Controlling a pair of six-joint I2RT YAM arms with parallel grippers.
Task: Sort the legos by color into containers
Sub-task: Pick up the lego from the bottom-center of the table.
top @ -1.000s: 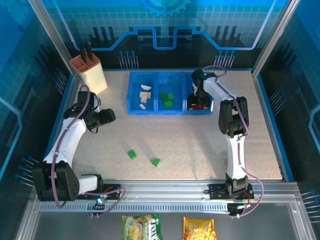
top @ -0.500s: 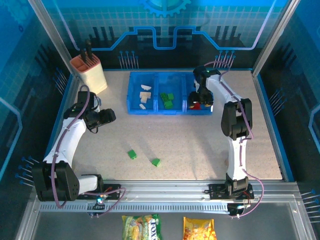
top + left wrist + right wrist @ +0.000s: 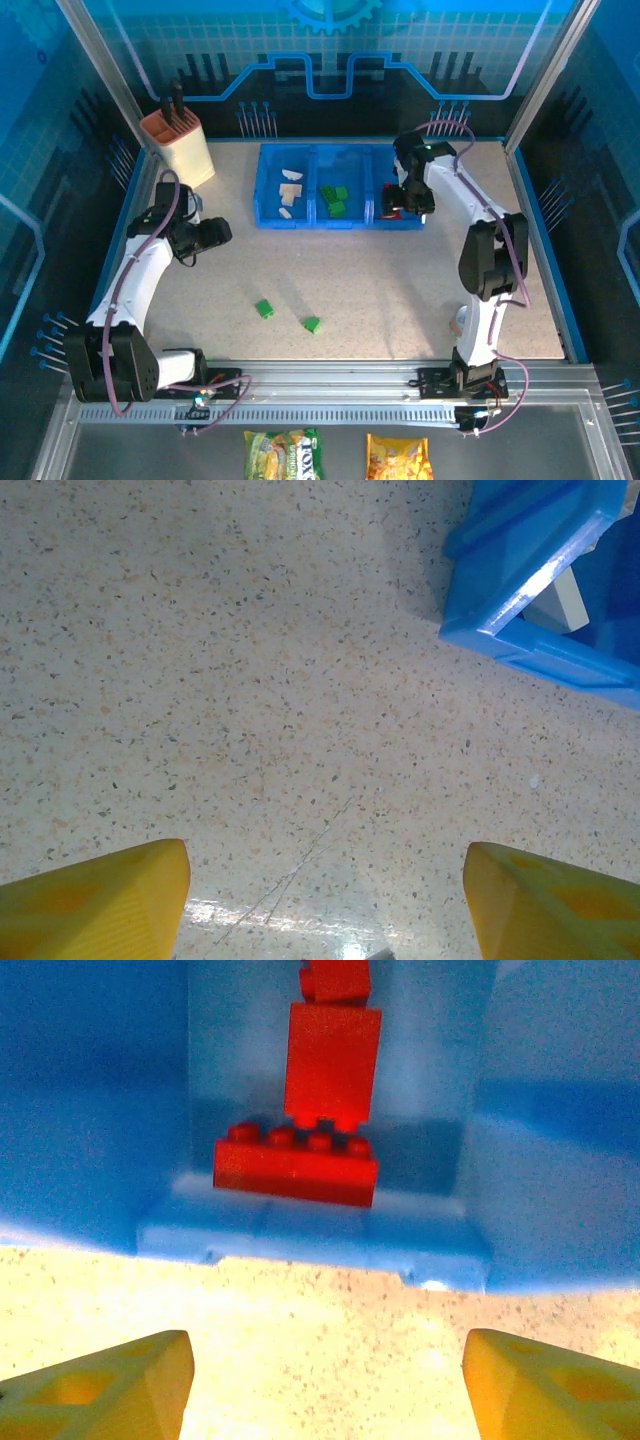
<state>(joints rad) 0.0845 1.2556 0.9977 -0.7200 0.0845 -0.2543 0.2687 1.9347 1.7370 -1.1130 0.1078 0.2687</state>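
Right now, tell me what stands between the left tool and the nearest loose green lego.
Nothing visible: bare table lies between the left tool and that green lego; the containers stand farther back.

Speckled table (image 3: 400,290), blue containers (image 3: 340,223), knife block (image 3: 185,150), two green legos (image 3: 264,309)

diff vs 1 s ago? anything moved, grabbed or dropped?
The right arm's elbow swung out to the right; the right gripper backed toward the near wall of the blue bin holding red bricks, open and empty. No grab or drop visible. The left gripper and two green bricks on the table stayed put.
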